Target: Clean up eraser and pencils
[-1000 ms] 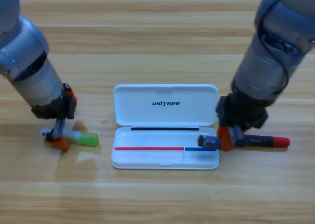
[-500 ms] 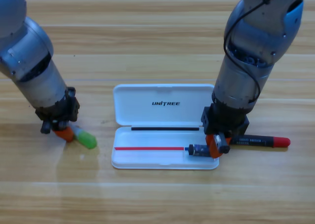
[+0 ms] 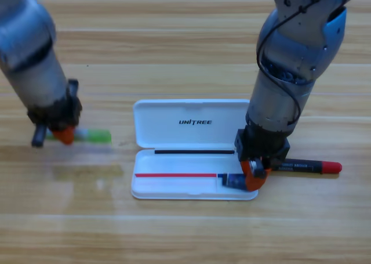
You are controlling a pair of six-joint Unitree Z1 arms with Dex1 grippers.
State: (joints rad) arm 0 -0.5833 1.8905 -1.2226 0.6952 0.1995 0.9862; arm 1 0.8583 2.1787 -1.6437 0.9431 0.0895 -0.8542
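My right gripper point(image 3: 253, 176) points down into the right end of the open white case point(image 3: 174, 187). It is shut on the eraser point(image 3: 233, 181), a small dark block that sticks out to the left of the orange jaws, low in the tray. The red pencil point(image 3: 307, 167) lies flat on the table just right of the case, behind that gripper. At the left, my left gripper point(image 3: 62, 134) is shut on the pale green pencil point(image 3: 96, 137). It holds the pencil level above the table, bright green end pointing right toward the case.
The case's lid point(image 3: 194, 122) lies open flat behind the tray, with printed lettering. Both grey arms come down from the top corners and the right one overhangs the case's right side. Bare wooden table surrounds the case.
The left gripper has lifted the green pencil off the table and carried it up and slightly left. The right gripper has lowered the eraser deeper into the tray.
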